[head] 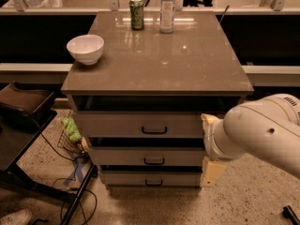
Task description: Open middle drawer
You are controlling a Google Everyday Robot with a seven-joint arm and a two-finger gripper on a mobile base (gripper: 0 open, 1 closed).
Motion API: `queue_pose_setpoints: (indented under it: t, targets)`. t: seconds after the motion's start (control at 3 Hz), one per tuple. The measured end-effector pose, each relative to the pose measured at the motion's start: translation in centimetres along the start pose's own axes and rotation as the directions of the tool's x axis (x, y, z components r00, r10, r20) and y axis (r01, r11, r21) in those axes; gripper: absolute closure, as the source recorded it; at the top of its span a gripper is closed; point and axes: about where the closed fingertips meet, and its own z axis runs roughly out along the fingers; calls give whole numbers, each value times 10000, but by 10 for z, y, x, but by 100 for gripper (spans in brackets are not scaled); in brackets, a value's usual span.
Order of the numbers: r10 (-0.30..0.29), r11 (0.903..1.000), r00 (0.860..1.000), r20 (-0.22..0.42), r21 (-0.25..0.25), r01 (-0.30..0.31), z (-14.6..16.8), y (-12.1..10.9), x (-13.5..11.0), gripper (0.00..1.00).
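Note:
The cabinet has three pale grey-white drawer fronts, each with a small black centre handle. The middle drawer (153, 156) sits between the taller top front (140, 124) and the narrow bottom front (152, 178). All three look pushed in. My white arm (255, 130) comes in from the right. My gripper (212, 171), cream-coloured, hangs below the wrist at the cabinet's front right corner. It is level with the lower drawers and to the right of the middle drawer's handle (153, 161), not touching it.
On the brown cabinet top (187, 64) stand a white bowl (85, 48), a green can (137, 13) and a clear bottle (167, 3). A dark chair (23, 107), a wire basket with green cloth (71, 129) and floor cables (70, 191) are on the left.

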Motion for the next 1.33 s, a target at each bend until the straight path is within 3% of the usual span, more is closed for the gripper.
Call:
queue_pose_setpoints:
  t: [0.33,0.67,1.33]
  targets:
    - [-134,9999,9999,-76,-35,134,4,4,-6,0]
    - [-656,9973,9977,-163,-351,650,37,22,-23,0]
    - [-876,9892,9959,-234,-1197,842,159,81,-14,0]
